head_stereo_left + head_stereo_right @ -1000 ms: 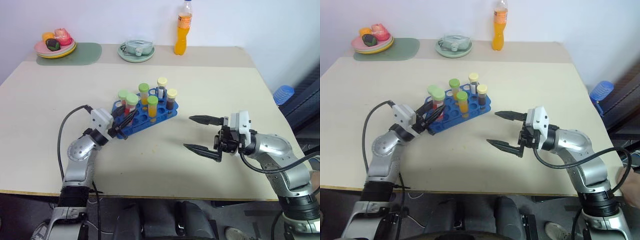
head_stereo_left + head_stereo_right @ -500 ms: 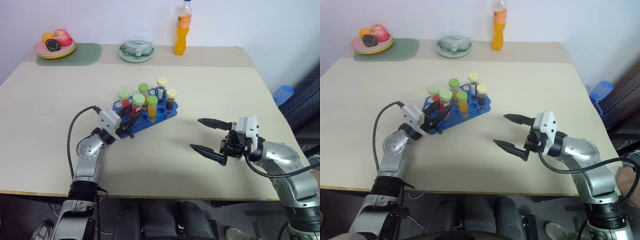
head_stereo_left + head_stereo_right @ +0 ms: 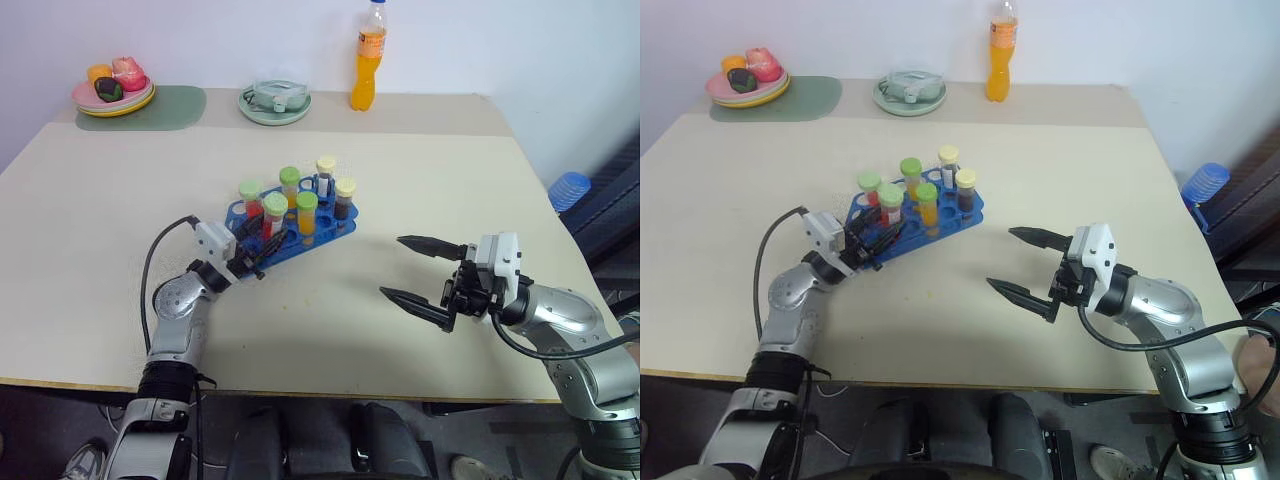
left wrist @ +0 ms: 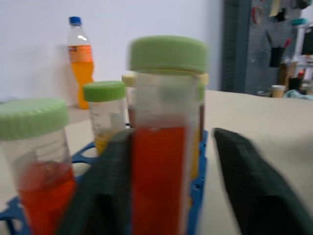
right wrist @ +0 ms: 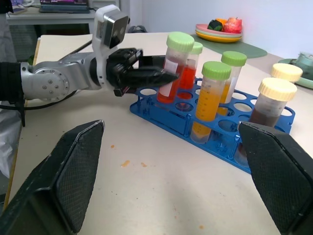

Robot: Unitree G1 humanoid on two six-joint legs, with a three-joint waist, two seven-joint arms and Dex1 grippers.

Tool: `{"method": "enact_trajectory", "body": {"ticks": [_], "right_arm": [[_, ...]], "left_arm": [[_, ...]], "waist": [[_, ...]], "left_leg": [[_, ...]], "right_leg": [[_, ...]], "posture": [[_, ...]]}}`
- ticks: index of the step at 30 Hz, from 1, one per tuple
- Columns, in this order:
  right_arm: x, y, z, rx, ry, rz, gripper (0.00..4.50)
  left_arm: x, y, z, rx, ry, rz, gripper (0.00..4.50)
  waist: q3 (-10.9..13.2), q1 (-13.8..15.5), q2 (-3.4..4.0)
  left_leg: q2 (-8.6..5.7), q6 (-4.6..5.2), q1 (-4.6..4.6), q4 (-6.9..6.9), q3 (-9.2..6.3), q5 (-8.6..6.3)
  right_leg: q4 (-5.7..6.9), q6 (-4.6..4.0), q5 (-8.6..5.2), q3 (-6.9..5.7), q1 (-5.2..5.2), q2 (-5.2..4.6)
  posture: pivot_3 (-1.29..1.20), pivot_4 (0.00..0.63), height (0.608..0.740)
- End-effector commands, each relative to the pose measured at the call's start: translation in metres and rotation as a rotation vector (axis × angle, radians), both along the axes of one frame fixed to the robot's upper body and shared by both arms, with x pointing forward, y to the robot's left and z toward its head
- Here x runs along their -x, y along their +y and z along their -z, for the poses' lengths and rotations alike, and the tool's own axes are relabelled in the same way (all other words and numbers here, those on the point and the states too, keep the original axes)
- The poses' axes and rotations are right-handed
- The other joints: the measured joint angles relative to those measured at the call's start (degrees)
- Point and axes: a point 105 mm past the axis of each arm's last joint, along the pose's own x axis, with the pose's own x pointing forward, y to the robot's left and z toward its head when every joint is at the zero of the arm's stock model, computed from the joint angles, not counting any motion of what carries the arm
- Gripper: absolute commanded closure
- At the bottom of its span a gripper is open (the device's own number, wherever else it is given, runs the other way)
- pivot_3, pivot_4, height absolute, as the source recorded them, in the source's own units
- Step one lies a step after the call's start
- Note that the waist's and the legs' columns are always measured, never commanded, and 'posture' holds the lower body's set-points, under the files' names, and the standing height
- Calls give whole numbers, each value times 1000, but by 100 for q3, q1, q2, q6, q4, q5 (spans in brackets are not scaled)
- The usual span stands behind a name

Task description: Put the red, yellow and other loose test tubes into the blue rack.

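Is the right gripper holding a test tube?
No, the right gripper hangs open over bare table, apart from the blue rack.

The two eye views look forward and down from above the tabletop's (image 3: 420,160) near edge, taking in its whole surface to the far edge. The left wrist view sits low, very close against the blue rack (image 4: 196,181). The right wrist view faces the same rack from farther off.
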Motion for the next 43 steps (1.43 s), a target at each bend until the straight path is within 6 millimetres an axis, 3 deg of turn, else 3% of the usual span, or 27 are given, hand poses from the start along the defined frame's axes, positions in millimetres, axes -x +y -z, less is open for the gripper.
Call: {"method": "enact_trajectory", "body": {"ticks": [1,8,17,28,35,43], "right_arm": [[4,-1,-13,-9,-50,-7,0],[3,0,-10,-14,-42,-6,0],[0,-7,4,-25,-11,91,0],[-10,-24,12,-34,16,209,0],[-11,-45,20,-41,34,328,0],[-9,-55,25,-33,38,378,0]], "left_arm": [[5,2,-7,-2,-57,-16,931],[14,8,-10,6,-44,2,931],[29,35,-17,-28,-9,-13,931],[33,72,-23,-67,172,-124,931],[52,103,-27,-159,215,-182,931],[65,110,-24,-179,261,-136,931]], "waist": [[0,-13,0],[0,-22,0],[0,-23,0],[1,-27,0],[1,-34,1],[2,-24,2]], "left_leg": [[0,0,0,0,-1,0],[1,0,0,0,-2,0],[2,0,0,-1,-1,0],[3,1,0,-2,-1,-1],[5,0,1,-3,1,-1],[5,0,1,-3,3,-1]], "right_leg": [[0,0,0,0,0,0],[0,0,0,0,0,0],[1,-1,0,0,0,0],[0,-2,-1,0,-1,0],[1,-2,-2,0,-3,0],[0,-20,-12,0,-3,-1]], "posture": [[0,150,740],[0,150,740],[0,150,740],[0,150,740],[0,150,740],[0,150,740]]}}
